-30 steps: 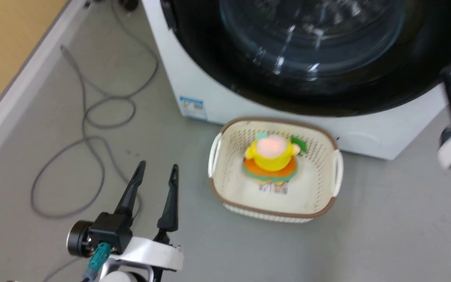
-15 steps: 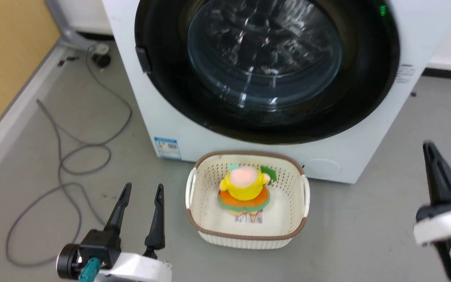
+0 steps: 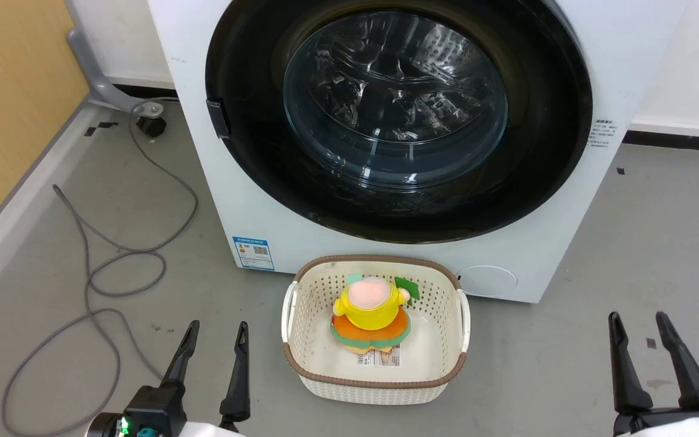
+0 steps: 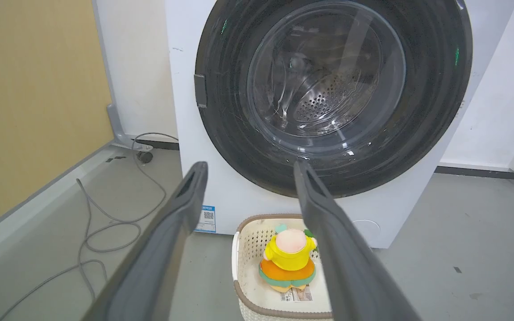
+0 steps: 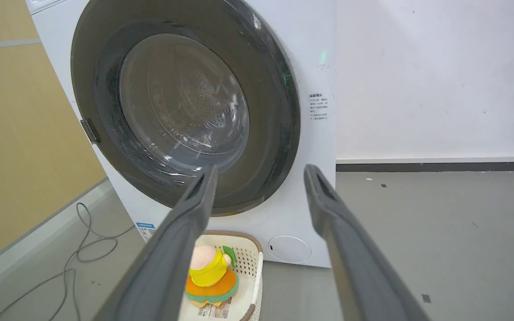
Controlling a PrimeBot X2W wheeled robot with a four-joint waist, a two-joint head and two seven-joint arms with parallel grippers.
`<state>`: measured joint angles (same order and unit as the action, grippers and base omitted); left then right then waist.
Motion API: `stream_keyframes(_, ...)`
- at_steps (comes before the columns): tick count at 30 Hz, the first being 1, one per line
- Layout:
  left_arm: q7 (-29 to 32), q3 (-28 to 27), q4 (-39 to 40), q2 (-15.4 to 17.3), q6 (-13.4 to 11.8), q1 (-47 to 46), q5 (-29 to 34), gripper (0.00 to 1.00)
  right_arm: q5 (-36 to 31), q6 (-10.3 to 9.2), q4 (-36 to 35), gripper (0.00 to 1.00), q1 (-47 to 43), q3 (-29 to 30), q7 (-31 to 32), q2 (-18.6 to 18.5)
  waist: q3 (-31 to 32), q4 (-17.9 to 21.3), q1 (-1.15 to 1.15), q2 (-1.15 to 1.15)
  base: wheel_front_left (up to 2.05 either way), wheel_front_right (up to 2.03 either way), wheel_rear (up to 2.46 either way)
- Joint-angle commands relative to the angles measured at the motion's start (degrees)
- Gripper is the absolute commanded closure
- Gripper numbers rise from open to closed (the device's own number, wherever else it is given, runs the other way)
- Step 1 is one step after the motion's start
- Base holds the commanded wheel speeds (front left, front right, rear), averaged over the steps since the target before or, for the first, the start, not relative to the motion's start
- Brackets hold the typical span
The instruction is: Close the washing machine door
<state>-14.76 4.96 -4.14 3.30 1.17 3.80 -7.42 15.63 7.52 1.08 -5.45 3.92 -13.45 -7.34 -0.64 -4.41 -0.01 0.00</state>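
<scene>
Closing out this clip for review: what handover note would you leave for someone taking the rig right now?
Left gripper: jaws open, empty, left of the basket.
Right gripper: jaws open, empty, to the basket's right.
Washing machine door lies flush against the washing machine, apparently shut.
Done: closing, by the look of it. Left: confirm the latch caught.

Head view: bright, even, diffuse light from above; edges crisp. White streak glare across glass of washing machine door (image 3: 395, 100), strongest toward 6 o'clock. Faint soft shadow on floor (image 3: 628, 243) along base of washing machine (image 3: 622, 48), at 3 o'clock side. Both wrist views paler, hazier, lower contrast. Left gripper (image 4: 250, 165) and right gripper (image 5: 261, 168) close to lens, fingers soft-edged. Left wrist view: green glints on door rim at 11 and 3 o'clock. Straight machine edges lean near frame sides.
</scene>
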Motion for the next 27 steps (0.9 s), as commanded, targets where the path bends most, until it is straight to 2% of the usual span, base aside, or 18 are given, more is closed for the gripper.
stream_keyframes(1, -0.2, -0.1, 0.1, 0.3, -0.1, 0.7, 0.4, 0.00, -0.2, -0.03, -0.7, 0.00, -0.8, 0.3, 0.1, 0.5, 0.0, 0.0, 0.01, 0.00, 0.00, 0.00, 0.00)
stream_keyframes(11, -0.2, -0.1, -0.5, 0.2, 0.1, 0.1, 1.1, 0.00, -0.6, -0.03, -1.1, 0.00, -1.8, 0.1, 0.5, 1.7, 0.0, -0.2, 0.01, 0.00, 0.00, 0.00, 0.00)
stream_keyframes(12, 0.0, 0.0, -0.3, 0.0, 0.0, 0.1, 0.8, 1.00, -0.2, 0.00, -0.8, 1.00, -1.0, 0.1, 0.3, 1.4, 0.0, -0.2, 0.01, 0.00, 0.00, 0.00, 0.00)
stream_keyframes(27, 1.3, -0.4, 0.1, -0.2, -0.1, -0.2, 1.3, 1.00, -1.5, 0.01, -0.8, 1.00, -0.5, -0.3, 1.4, 1.6, 0.0, 0.2, 0.01, 0.00, 0.00, 0.00, 0.00)
